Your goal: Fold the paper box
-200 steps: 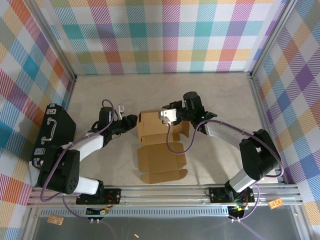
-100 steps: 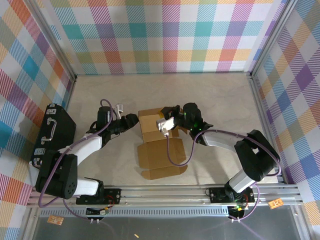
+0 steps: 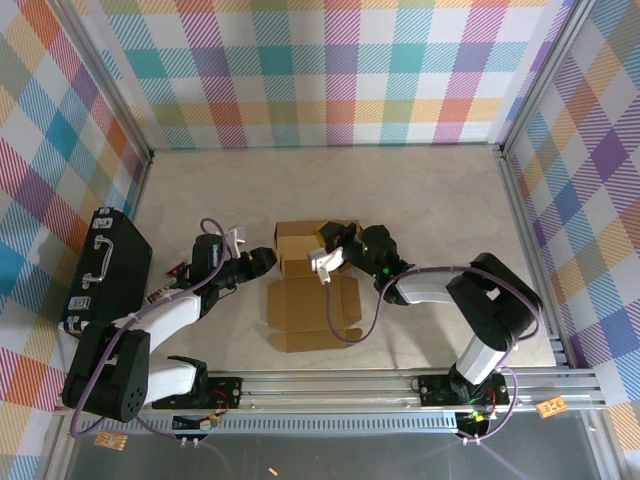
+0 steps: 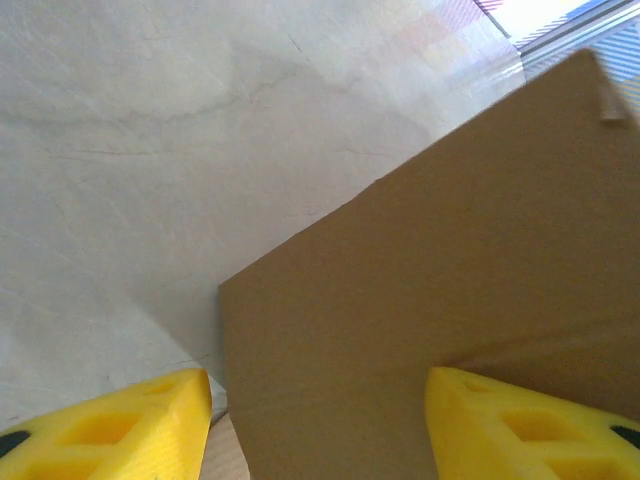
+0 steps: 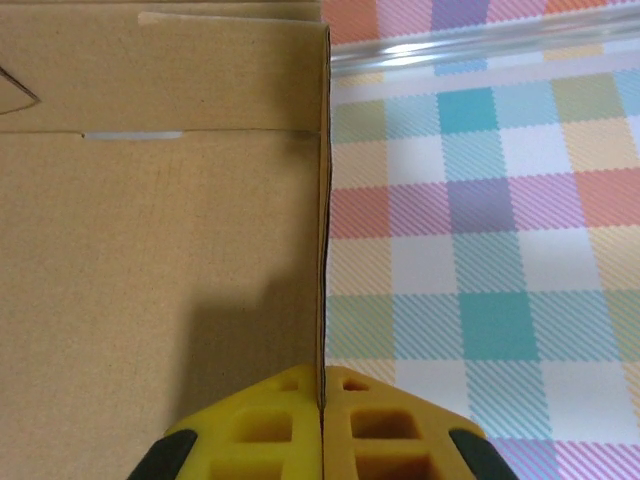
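My right gripper (image 5: 322, 388) pinches a wall of the brown corrugated cardboard box (image 5: 150, 250); my left gripper (image 4: 315, 420) stands part open.

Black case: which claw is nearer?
Left. The left claw sits between the black case and the paper box; the right claw pinches that box's wall, farther away.

box (image 3: 305, 300): plain brown cardboard;
bench (image 3: 420, 190): pale beige, faintly marbled;
walls (image 3: 330, 70): plaid of pink, orange, teal, purple and yellow on white;
case (image 3: 105, 265): black; silvery handle and latches;
left gripper (image 4: 315, 425): yellow pads;
right gripper (image 5: 322, 400): yellow pads, black at the edges;
arms (image 3: 175, 305): black joints, white links;
cables (image 3: 350, 325): purple;
rail (image 3: 330, 382): silver metal
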